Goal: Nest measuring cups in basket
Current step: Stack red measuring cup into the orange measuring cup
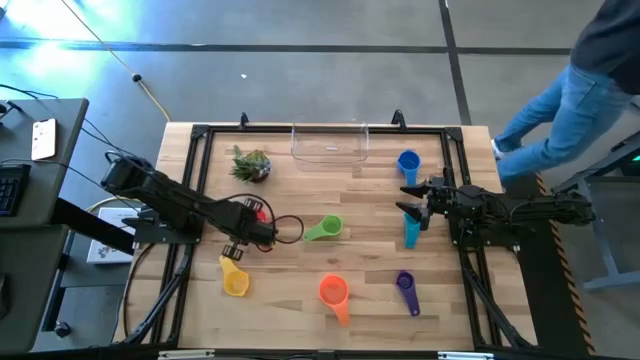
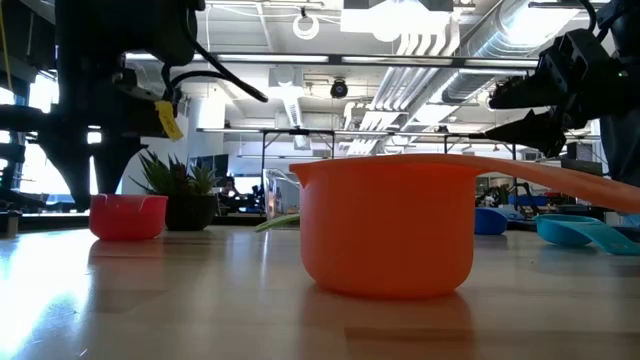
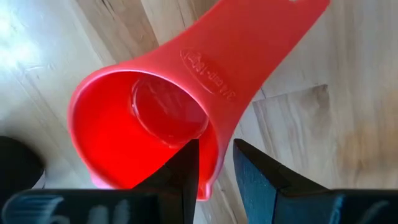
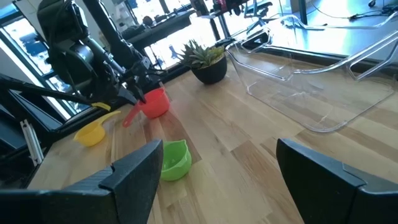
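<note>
wooden table (image 1: pixel 300 270): left claw (image 3: pixel 216 180) pinches red cup (image 3: pixel 149 118) rim; right claw (image 4: pixel 217 180) open

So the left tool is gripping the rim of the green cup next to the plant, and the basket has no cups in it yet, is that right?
Not quite: the cup is red, not green. The left wrist view shows the left tool pinching the rim of the red cup; the green cup lies apart on the table. The rest holds: the plant is close by, and the basket has no cups in it.
</note>
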{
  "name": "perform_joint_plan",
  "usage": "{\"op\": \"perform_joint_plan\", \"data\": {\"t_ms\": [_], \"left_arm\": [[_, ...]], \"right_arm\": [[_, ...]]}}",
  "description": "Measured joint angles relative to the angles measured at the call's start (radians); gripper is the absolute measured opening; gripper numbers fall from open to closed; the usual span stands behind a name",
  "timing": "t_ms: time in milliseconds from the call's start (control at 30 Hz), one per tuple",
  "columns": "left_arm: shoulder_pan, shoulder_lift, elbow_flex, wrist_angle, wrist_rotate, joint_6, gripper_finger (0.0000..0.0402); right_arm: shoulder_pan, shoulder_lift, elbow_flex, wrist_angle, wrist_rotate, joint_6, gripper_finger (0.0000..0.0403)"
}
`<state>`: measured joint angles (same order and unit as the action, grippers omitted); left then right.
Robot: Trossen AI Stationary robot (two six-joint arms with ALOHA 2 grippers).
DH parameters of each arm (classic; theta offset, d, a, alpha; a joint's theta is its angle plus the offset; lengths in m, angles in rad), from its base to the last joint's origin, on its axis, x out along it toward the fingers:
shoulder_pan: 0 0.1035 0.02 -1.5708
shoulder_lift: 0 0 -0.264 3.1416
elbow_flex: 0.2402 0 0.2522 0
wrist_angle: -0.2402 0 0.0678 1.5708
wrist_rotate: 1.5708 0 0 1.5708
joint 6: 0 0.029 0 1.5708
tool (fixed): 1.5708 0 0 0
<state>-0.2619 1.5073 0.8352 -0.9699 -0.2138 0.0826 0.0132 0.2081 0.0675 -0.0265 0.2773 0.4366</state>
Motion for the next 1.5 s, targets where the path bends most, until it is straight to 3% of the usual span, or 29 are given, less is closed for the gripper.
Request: {"op": "perform_joint_plan", "data": {"t_ms": [133,300,667,1167,1500], "left_arm": [[0.000,0.006,0.000,0.000,-0.002,0.000,0.0069],[0.000,0.006,0.000,0.000,-0.002,-0.002,0.0011],[-0.006,0.006,0.023,0.025,-0.003,-0.052,0.0005],[-0.015,0.006,0.353,0.089,0.002,-0.056,0.0003],[-0.037,0.006,0.500,0.407,0.124,-0.081,0.0003]], "right_arm": [[0.000,0.000,0.000,0.000,0.000,0.000,0.0304],[0.000,0.000,0.000,0.000,0.000,0.000,0.0304],[0.000,0.000,0.000,0.000,0.000,0.000,0.0304],[0.000,0.000,0.000,0.000,0.000,0.000,0.0304],[0.000,0.000,0.000,0.000,0.000,0.000,0.0304]]}}
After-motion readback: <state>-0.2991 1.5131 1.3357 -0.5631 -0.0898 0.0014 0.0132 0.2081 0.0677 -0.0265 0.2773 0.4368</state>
